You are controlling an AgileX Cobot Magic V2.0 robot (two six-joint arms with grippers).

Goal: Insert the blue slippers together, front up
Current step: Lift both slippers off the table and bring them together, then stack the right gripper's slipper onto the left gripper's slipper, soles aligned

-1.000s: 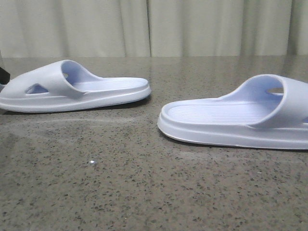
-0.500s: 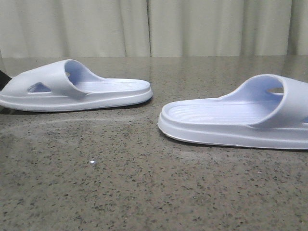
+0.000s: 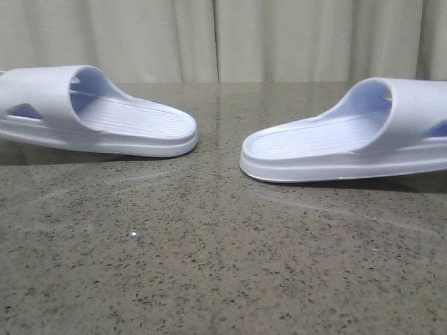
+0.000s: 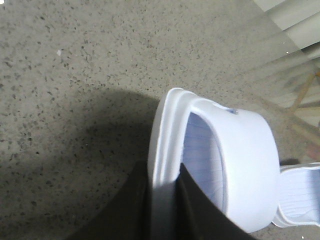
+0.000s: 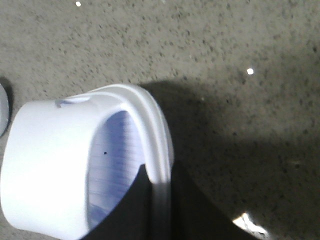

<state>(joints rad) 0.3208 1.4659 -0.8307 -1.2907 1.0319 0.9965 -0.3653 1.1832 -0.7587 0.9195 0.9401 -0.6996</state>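
Both blue slippers are held off the tabletop, tilted, with their strap ends outward and raised and their open ends facing each other across a gap. The left slipper (image 3: 133,122) slopes down toward the middle, and the right slipper (image 3: 328,146) mirrors it. Neither gripper shows in the front view. In the left wrist view my left gripper (image 4: 163,172) is shut on the thick sole edge of its slipper (image 4: 250,165), beside the strap. My right gripper (image 5: 160,175) is shut the same way on the sole edge of the other slipper (image 5: 50,150).
A speckled grey stone tabletop (image 3: 223,265) lies under both slippers, with a pale curtain (image 3: 279,38) behind its far edge. The right slipper's end (image 4: 300,195) shows in the left wrist view, and the left slipper's edge (image 5: 2,110) in the right wrist view.
Both slippers lay flat on the table before. They have now risen and tipped, strap ends up, and the left one has shifted to the left.
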